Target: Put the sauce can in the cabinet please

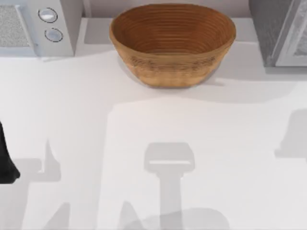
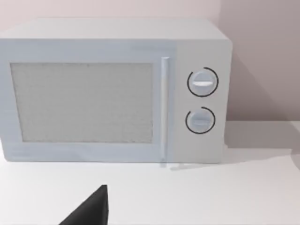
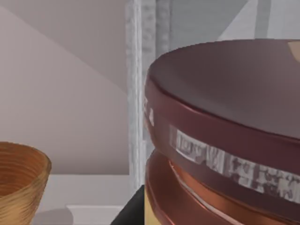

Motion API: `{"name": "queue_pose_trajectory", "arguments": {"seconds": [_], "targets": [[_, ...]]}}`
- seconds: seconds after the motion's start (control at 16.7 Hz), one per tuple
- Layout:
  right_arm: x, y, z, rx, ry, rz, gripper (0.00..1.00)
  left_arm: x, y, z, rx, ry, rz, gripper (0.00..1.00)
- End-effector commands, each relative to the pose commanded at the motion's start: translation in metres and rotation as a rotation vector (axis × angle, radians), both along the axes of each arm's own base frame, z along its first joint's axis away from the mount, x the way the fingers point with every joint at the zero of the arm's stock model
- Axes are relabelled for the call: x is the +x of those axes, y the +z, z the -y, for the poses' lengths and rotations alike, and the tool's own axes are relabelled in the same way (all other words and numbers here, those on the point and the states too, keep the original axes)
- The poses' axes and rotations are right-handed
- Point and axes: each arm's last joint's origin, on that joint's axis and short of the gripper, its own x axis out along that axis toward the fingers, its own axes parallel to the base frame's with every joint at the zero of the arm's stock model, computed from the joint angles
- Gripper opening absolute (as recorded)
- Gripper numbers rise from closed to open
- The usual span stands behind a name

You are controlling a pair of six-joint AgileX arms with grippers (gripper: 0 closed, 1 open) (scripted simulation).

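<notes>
From the right wrist, the maroon-lidded cylindrical sauce can (image 3: 220,140) looms close before the cabinet's pale grey door frame (image 3: 136,93); whether the right gripper clamps it cannot be told. From above, the woven brown basket (image 1: 172,45) sits between the white microwave with 2 knobs (image 1: 43,26) and the dark grey speckled cabinet (image 1: 268,28). The left arm (image 1: 5,158) is parked at the table's left edge, its wrist camera facing the microwave.

A white microwave (image 2: 115,91) with two knobs (image 2: 202,82) stands on the table (image 2: 211,197).
</notes>
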Motion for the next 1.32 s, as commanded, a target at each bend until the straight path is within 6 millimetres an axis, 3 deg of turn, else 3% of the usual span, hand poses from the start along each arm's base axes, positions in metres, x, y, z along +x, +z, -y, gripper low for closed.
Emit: {"name": "queue_pose_trajectory", "arguments": {"seconds": [0.12,0.42,0.78,1.32], "targets": [[0.004,0.032,-0.001,0.001,-0.001,0.002,0.00,0.000,0.000,0.000,0.000,0.000,0.000,1.00],[0.028,0.081,-0.007,-0.001,-0.001,-0.073,0.00,0.000,0.000,0.000,0.000,0.000,0.000,1.00],[0.045,0.167,-0.014,0.000,0.000,0.016,0.00,0.000,0.000,0.000,0.000,0.000,0.000,1.00],[0.118,0.237,-0.035,-0.002,0.000,-0.053,0.00,0.000,0.000,0.000,0.000,0.000,0.000,1.00]]}}
